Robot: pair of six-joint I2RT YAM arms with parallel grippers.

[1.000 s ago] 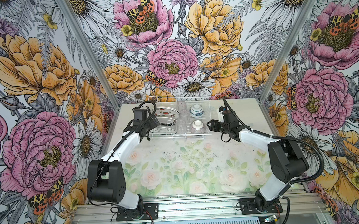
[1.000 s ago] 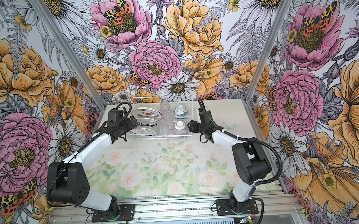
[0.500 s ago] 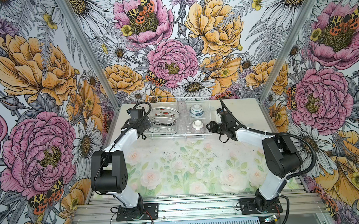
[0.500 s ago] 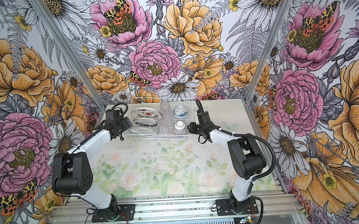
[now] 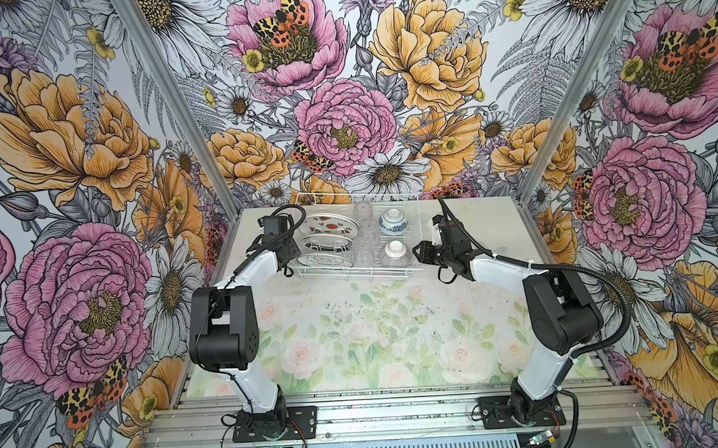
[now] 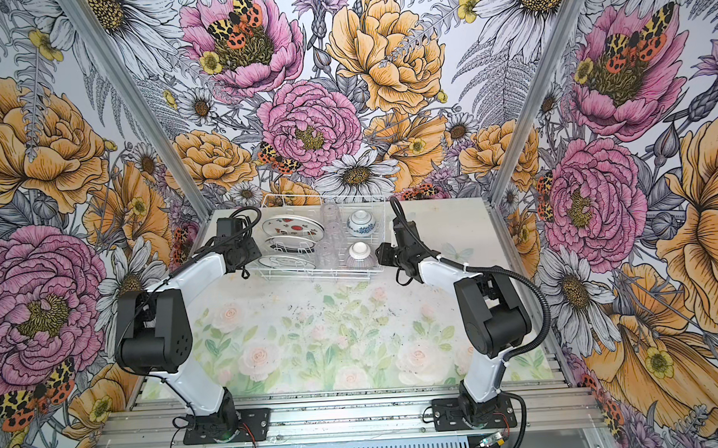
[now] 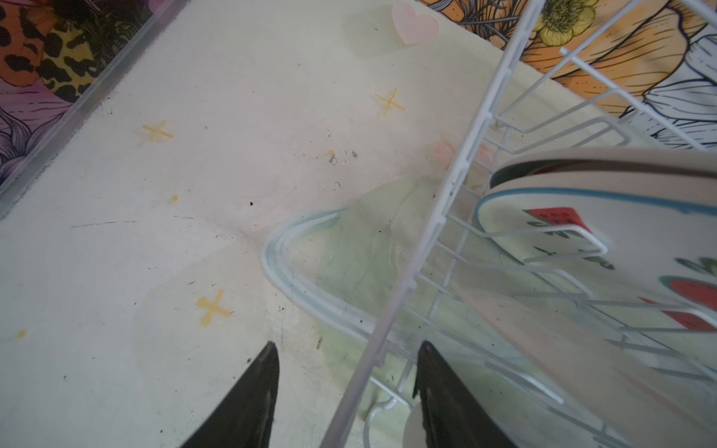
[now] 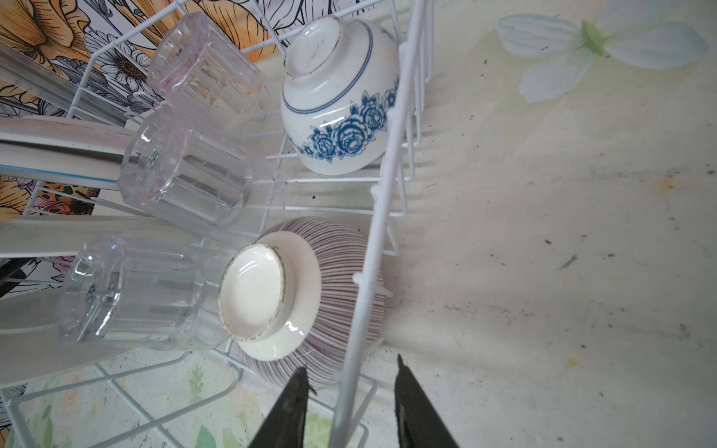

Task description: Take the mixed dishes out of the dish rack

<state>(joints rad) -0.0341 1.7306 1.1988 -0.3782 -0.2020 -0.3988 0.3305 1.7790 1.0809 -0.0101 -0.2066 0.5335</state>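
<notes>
The white wire dish rack (image 5: 353, 272) (image 6: 318, 272) stands at the back of the table. It holds upright plates, among them a watermelon-print plate (image 5: 328, 227) (image 7: 620, 240). Beside them are clear tumblers (image 5: 364, 233) (image 8: 182, 174), a blue floral bowl (image 5: 394, 223) (image 8: 341, 112) and a ribbed bowl (image 5: 395, 254) (image 8: 310, 291), both upside down. My left gripper (image 5: 292, 257) (image 7: 348, 345) straddles the top wire of the rack's left end, with a gap on each side. My right gripper (image 5: 417, 253) (image 8: 350, 364) straddles the right end's top wire the same way, open.
Floral wall panels close in the table on three sides, and the rack sits close to the back one. The flower-print mat (image 5: 374, 328) stretches in front of the rack. Both arm bases stand at the front edge.
Both grippers have settled over the rack's end wires and their jaws have narrowed, the left one sharply. The left arm's elbow has swung forward toward the rack.
</notes>
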